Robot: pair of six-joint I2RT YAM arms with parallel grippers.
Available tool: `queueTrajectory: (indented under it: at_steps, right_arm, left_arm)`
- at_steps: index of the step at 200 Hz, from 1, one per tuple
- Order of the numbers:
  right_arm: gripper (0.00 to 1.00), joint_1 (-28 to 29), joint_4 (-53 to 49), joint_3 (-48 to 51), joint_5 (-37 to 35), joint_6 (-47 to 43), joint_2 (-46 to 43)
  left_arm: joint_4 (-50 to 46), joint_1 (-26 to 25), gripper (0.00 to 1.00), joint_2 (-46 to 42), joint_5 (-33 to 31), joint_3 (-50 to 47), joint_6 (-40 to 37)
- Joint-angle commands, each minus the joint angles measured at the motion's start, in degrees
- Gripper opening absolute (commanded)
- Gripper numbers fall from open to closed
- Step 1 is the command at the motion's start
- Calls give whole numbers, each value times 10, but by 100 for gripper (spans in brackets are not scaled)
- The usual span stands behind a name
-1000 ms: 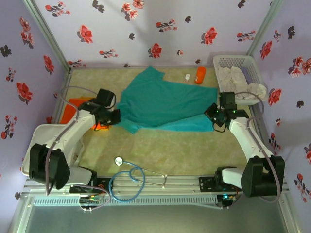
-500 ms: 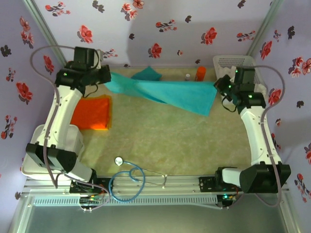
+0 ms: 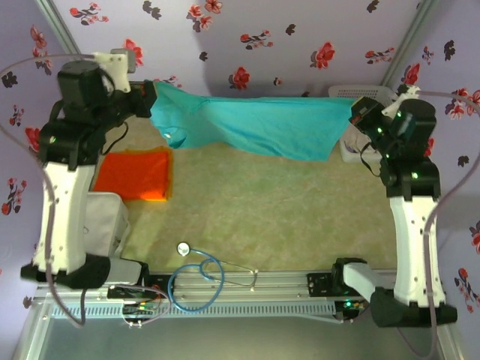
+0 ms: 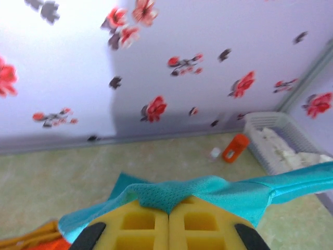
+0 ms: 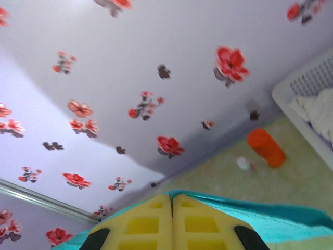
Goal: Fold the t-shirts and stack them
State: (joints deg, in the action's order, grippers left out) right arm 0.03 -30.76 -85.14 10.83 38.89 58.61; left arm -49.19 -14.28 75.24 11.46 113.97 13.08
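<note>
The teal-green t-shirt (image 3: 255, 124) hangs stretched in the air across the back of the table, held at both ends. My left gripper (image 3: 152, 101) is shut on its left edge; in the left wrist view the cloth (image 4: 177, 194) bunches over the closed yellow pads (image 4: 140, 224). High at the back right, my right gripper (image 3: 358, 116) is shut on the other edge, and the teal-green hem (image 5: 250, 208) runs out from its closed pads (image 5: 151, 224). The bright orange t-shirt (image 3: 139, 174) lies folded flat on the table at the left.
A white basket (image 3: 358, 94) with pale cloth stands at the back right corner. An orange bottle (image 4: 235, 147) and a small white cap (image 4: 215, 153) lie by the back wall. A stethoscope (image 3: 196, 276) lies near the front edge. A white bin (image 3: 105, 225) sits left.
Both arms have risen and swung back and outward, lifting the teal-green t-shirt off the table and pulling it taut in the air. The orange t-shirt is uncovered.
</note>
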Motion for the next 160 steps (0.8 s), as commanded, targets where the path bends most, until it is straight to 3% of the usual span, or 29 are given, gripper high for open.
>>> queueTrajectory:
  at_steps: [1, 21, 49, 83, 122, 160]
  right_arm:
    - [0, -4, 49, -7, -7, -42, -50]
    - [0, -4, 90, 27, 16, -47, -96]
    - [0, -4, 132, 69, 14, -52, -163]
    - [0, -4, 160, 95, -5, -65, -235]
    - [0, -4, 154, 87, -66, -64, -270]
    - [0, -4, 99, 77, -85, -44, -213]
  left_arm:
    - [84, -2, 0, -72, 88, -25, -39]
    - [103, -7, 0, -114, 138, -42, -47]
    - [172, -7, 0, -194, 142, -109, -43]
    - [193, -7, 0, -236, 166, -105, -26]
    - [204, -8, 0, -222, 169, -71, -13]
    - [211, -7, 0, -162, 153, -78, -16]
